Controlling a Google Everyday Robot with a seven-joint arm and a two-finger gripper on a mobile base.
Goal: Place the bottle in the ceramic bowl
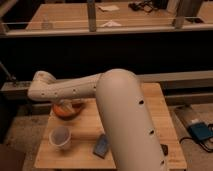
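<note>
The robot arm wore a smooth, cream-white shell with no visible seams. Its near segment was a thick, rounded tube, dotted down one side with a row of small dark holes, with a short dark slot lower down. The forearm was slimmer, of the same pale colour, with its own line of small dark dots, and ended in a rounded cap. The gripper showed only as a pale, whitish shape under that cap, just over the ceramic bowl.

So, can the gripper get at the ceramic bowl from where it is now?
Probably yes: the gripper hangs under the wrist right over the ceramic bowl, with nothing visible between them. The plastic cup stands apart, nearer the camera.
</note>
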